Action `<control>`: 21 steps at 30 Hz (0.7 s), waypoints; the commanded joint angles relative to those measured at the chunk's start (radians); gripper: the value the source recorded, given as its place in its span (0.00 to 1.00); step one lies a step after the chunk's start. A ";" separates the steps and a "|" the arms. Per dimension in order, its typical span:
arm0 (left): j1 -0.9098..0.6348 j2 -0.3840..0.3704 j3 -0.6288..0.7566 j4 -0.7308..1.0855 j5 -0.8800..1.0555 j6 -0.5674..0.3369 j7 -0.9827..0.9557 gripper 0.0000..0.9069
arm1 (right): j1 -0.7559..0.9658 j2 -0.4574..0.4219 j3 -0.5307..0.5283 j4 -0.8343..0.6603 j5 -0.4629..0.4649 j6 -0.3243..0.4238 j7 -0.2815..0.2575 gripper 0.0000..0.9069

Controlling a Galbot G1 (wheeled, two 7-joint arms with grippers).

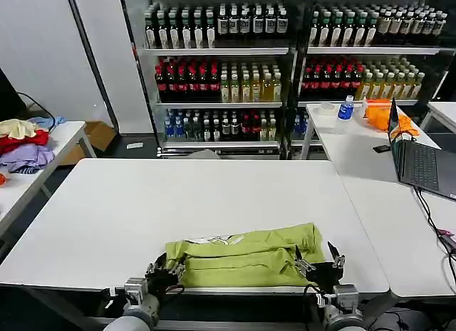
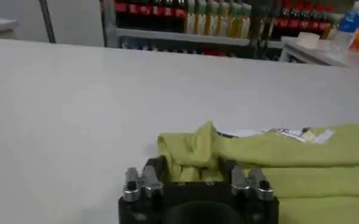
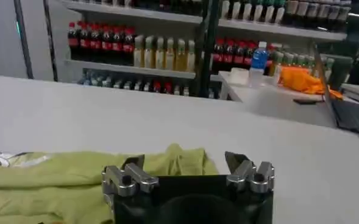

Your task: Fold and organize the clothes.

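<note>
So we've got the lime T-shirt (image 1: 246,256) sitting at the near edge of the white table (image 1: 142,210), roughly 6 o'clock in the head view, already bunched into a long narrow band running side to side, with a sliver of the white-and-black print (image 1: 214,240) peeking out along its far edge toward 11 o'clock of the band. Our left gripper (image 1: 165,268) is at the shirt's 9 o'clock end and, from the left wrist view, its fingers look spread with a lump of fabric (image 2: 194,152) sitting between them, so we'd call it open around the cloth rather than pinching it. Our right gripper (image 1: 318,263) sits at the 3 o'clock end; in the right wrist view the fingers (image 3: 235,162) stand apart with the shirt edge just ahead of them, so open too, and whether it touches the cloth we can't tell. Makes sense why we're parked at both ends: grabbing the two short ends lets us lift and fold the band evenly. Our guess is one fold is done and the next needs both ends gripped first. The laptop (image 1: 420,160) at 3 o'clock is well apart, no worries there.
</note>
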 commanded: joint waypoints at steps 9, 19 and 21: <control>0.017 -0.024 -0.028 0.001 -0.083 -0.022 0.011 0.02 | 0.005 0.011 -0.006 -0.002 0.003 0.002 0.006 1.00; -0.023 0.101 -0.134 -0.012 -0.182 -0.022 0.067 0.02 | 0.011 0.008 0.006 0.000 0.040 -0.005 0.015 1.00; -0.045 0.143 -0.173 -0.008 -0.208 -0.018 0.069 0.02 | 0.013 0.007 0.007 0.001 0.051 -0.008 0.017 1.00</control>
